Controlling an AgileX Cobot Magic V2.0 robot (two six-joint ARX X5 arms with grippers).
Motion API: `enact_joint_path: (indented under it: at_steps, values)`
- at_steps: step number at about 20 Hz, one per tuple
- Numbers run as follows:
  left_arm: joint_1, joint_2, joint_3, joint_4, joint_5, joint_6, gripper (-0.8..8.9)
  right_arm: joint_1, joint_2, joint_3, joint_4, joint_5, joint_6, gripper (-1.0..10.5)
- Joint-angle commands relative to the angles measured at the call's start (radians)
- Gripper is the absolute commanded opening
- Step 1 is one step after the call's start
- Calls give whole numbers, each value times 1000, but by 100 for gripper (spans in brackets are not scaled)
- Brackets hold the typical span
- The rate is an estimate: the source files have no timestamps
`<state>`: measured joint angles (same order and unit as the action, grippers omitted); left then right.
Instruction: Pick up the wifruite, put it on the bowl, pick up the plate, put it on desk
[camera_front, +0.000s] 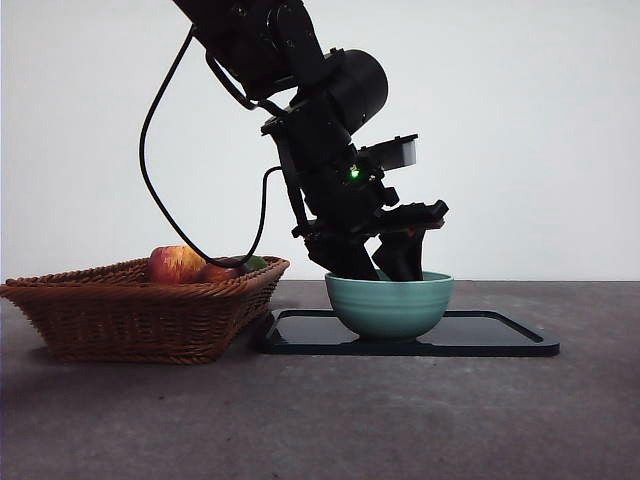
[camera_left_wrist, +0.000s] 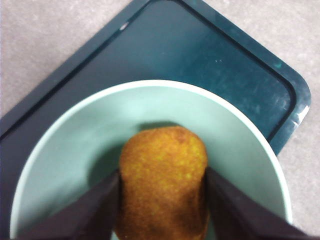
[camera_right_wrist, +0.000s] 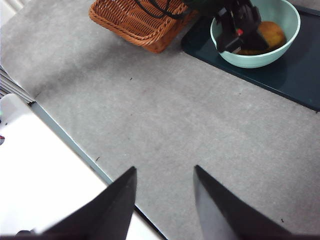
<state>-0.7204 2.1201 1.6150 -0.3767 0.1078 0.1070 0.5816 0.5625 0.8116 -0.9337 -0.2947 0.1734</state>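
Clearly the first step is under way: the left claw (camera_left_wrist: 162, 200) is reaching down into the teal bowl (camera_front: 389, 305), its jaws pinching the wifruite (camera_left_wrist: 163, 180) from both sides, low in the bowl's hollow. Whether the fruit is resting on the bottom cannot be told. Next, by my judgement, the jaws need to tighten and the arm lift up, so the oval fruit is raised out.

Going left to right in the front view: a woven wicker basket (camera_front: 140, 310), coarse and brown, is holding a red-and-yellow apple (camera_front: 176, 263) and other fruit; just beside it a flat, glossy dark teal tray (camera_front: 500, 335) with rounded corners is lying on the worktop (camera_front: 320, 420), carrying the bowl. The bowl looks smooth and matte with a paler rim; the wifruite's skin is dull orange-brown and finely grainy. The worktop is matte grey and faintly mottled.

The right claw (camera_right_wrist: 165, 200) is waiting well apart over bare worktop, jaws spread and holding nothing.
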Motion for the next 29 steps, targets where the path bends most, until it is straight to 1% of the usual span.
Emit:
enact_joint_path:
  at_steps: [1, 4, 7, 10, 15, 16, 17, 19, 20, 24, 27, 29]
  values:
    - [-8, 27, 25, 3, -4, 9, 180, 6, 2, 9, 5, -1, 10, 181]
    - [-8, -3, 29, 4, -3, 8, 181, 6, 2, 9, 5, 0, 10, 181]
    - [-6, -99, 30, 3, -3, 1, 182, 6, 2, 9, 5, 0, 10, 181]
    - [3, -234, 30, -6, -3, -63, 182, 6, 2, 9, 6, 0, 9, 181]
    - [18, -478, 30, -140, -9, -162, 182, 6, 2, 9, 10, 2, 8, 181]
    - [24, -520, 30, -165, -29, -193, 182, 6, 2, 9, 13, 6, 8, 181]
    - [29, -559, 29, -189, -69, -216, 182, 6, 2, 9, 16, 7, 8, 181]
    - [40, -630, 29, -247, -156, -237, 182, 6, 2, 9, 18, 7, 6, 181]
    - [50, -660, 29, -281, -180, -251, 182, 6, 2, 9, 18, 7, 5, 181]
    - [102, -740, -9, -390, -210, -311, 182, 6, 2, 9, 19, 7, 1, 181]
    - [128, -788, -131, -372, -277, -362, 182, 6, 2, 9, 19, 7, 1, 181]
    - [149, -815, -243, -312, -297, -395, 182, 6, 2, 9, 20, 7, 1, 181]
